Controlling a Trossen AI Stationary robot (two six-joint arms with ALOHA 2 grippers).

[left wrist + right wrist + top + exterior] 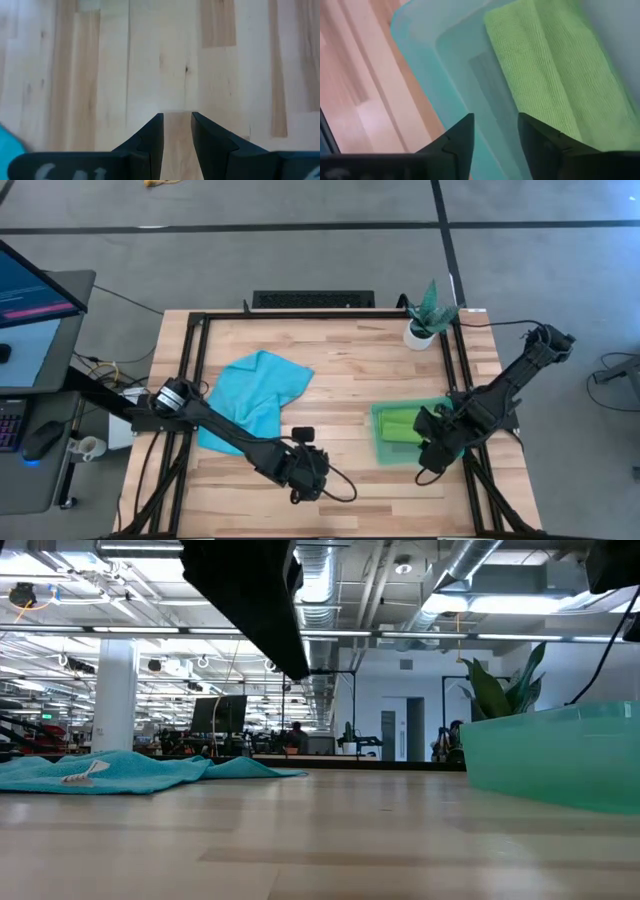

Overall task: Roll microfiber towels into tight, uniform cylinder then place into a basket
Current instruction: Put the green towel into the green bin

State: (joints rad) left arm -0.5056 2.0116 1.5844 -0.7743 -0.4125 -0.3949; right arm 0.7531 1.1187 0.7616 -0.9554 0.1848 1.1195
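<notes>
The right gripper (495, 131), fingers parted and empty, hangs over the basket (415, 30), where the lime green towel (550, 75), rolled into 1 soft textured cylinder, lies lengthwise along the basket's long side.

Two microfiber towels — one turquoise towel (257, 392) spread on the table (340, 350), one lime green towel (400, 424) in the single basket (383, 448) — plus one potted plant (427, 313), and two grippers, left (308, 473) and right (436, 442)
</notes>
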